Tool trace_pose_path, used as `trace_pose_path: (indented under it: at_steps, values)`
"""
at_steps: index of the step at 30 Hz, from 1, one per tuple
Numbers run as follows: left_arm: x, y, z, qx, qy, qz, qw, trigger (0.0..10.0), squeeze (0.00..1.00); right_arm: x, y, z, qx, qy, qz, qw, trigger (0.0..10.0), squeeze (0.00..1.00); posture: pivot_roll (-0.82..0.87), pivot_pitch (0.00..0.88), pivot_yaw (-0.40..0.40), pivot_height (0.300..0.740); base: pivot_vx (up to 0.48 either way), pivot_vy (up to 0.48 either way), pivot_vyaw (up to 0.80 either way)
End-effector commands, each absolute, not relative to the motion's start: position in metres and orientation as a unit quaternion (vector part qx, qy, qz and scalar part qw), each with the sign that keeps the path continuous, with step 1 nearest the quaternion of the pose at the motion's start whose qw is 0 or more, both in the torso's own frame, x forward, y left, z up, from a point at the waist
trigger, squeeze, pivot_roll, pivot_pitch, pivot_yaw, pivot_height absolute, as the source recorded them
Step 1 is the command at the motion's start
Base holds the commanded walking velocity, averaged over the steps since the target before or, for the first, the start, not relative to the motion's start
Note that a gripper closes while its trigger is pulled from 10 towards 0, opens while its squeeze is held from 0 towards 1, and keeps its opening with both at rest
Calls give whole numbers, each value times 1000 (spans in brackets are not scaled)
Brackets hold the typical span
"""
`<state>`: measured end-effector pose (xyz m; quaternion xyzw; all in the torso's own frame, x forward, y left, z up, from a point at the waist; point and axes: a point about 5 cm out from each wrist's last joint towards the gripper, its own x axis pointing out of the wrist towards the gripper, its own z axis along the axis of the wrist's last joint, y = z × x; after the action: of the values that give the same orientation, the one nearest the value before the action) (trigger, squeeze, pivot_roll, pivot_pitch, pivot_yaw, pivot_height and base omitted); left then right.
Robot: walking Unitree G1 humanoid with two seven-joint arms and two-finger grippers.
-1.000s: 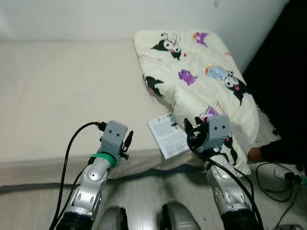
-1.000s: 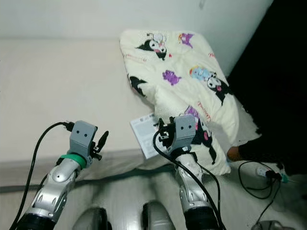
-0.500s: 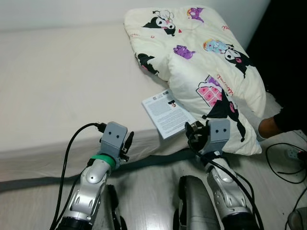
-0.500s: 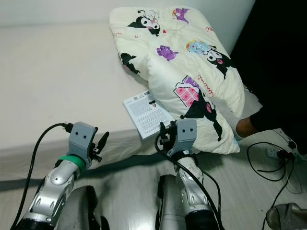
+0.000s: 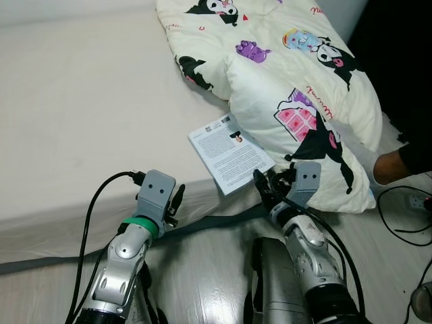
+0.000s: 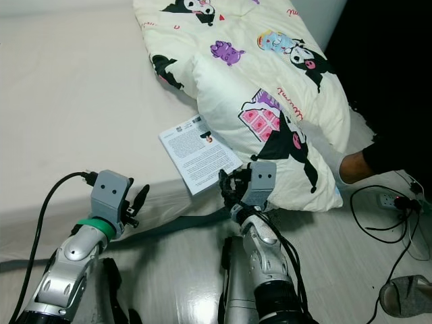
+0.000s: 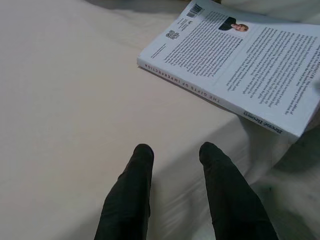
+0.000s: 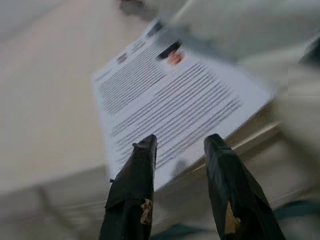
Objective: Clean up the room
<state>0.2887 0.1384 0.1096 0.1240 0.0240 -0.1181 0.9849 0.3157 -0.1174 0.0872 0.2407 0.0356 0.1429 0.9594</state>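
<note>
- Where the cream mattress [image 5: 81,115] meets its front edge, a white paperback book [image 5: 231,152] is seen lying flat, back cover up, one corner reaching over the edge.
- A printed spine title and a small portrait photo are shown on the book in the left wrist view [image 7: 235,65].
- A cream quilt [image 5: 297,88] printed with cartoon characters is heaped just beside the book, touching its far side and spilling down over the mattress edge.
- The right gripper [image 8: 177,145] is held just short of the book's near corner, its two black fingers spread apart with nothing between them.
- The left gripper [image 7: 172,152] is held over bare mattress near the edge, fingers likewise parted and empty, the book well off to its right.
- A person's foot [image 5: 386,167] is seen low beside the quilt, at the right.
- A power strip and black cables [image 6: 395,202] lie on the pale floor.
</note>
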Motion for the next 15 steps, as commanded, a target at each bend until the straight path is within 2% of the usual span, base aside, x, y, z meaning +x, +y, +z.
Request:
trace_pose_path:
  at_steps: [1,2,3,5,6,8,9,10,12,15]
  values:
    - [287,138,109,124,30,-119,985,10000,0,306,-112,78,328,61,153,930,10000,0,-78,155,46,500,0,0,0]
    - [287,138,109,124,30,-119,985,10000,0,306,-112,78,328,61,153,930,10000,0,-78,155,46,500,0,0,0]
    - [287,138,110,124,29,-118,985,10000,0,301,-110,76,373,61,140,915,10000,0,-78,158,43,500,0,0,0]
    - [287,138,110,124,29,-118,985,10000,0,301,-110,76,373,61,140,915,10000,0,-78,158,43,500,0,0,0]
    - [287,138,110,123,30,-117,985,10000,0,298,-111,73,414,59,114,901,10000,0,-83,159,44,500,0,0,0]
    - [287,138,110,123,30,-117,985,10000,0,298,-111,73,414,59,114,901,10000,0,-83,159,44,500,0,0,0]
    - [287,138,109,123,32,-118,985,10000,0,296,-114,68,452,60,78,887,10000,1000,-85,163,48,500,0,0,0]
    - [287,138,109,123,32,-118,985,10000,0,296,-114,68,452,60,78,887,10000,1000,-85,163,48,500,0,0,0]
    - [285,137,110,124,33,-124,984,10000,0,293,-126,53,496,73,7,865,10000,1000,-82,184,62,500,0,0,0]
    - [285,137,111,125,34,-126,983,10000,0,293,-130,49,510,77,-13,857,10000,1000,-79,187,64,500,0,0,0]
